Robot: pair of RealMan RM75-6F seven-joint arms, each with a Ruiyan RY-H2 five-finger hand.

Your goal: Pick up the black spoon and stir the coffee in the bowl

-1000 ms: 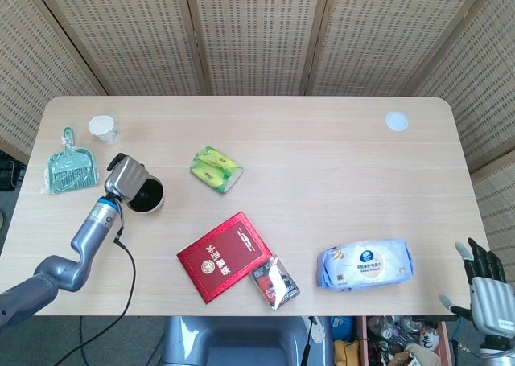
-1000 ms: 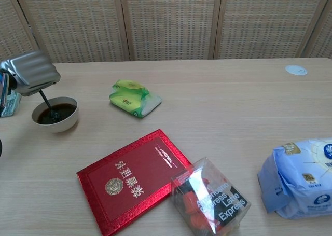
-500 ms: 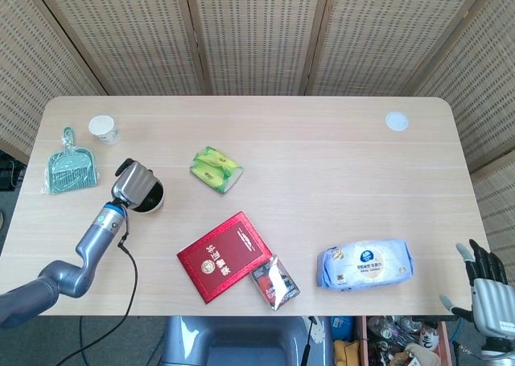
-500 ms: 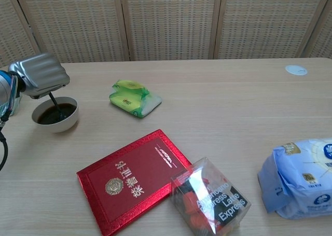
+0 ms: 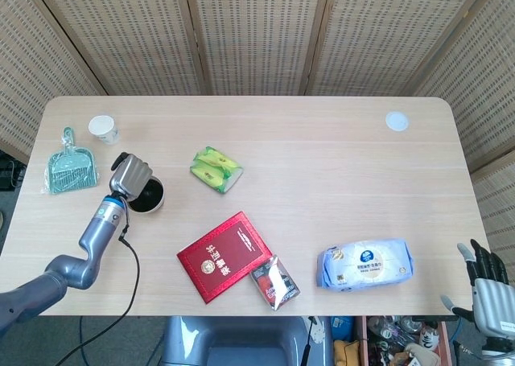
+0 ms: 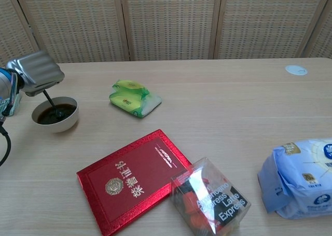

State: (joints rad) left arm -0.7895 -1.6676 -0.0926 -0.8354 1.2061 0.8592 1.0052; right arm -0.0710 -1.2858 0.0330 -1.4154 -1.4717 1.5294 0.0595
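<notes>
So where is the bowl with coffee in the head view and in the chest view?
Head view: the bowl is at the left, partly under the left hand, which holds the black spoon.
Chest view: the bowl is at the far left edge, spoon tip in the coffee.
Shared landmark: the green packet lies to the right of the bowl in both views.

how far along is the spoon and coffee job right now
Pickup looks done: the left hand holds the black spoon over the bowl. Stirring is in hand, since the spoon's tip sits in the dark coffee. What is left is finishing the stir; how mixed the coffee is cannot be told. The right hand is off the table's edge, open and holding nothing.
</notes>
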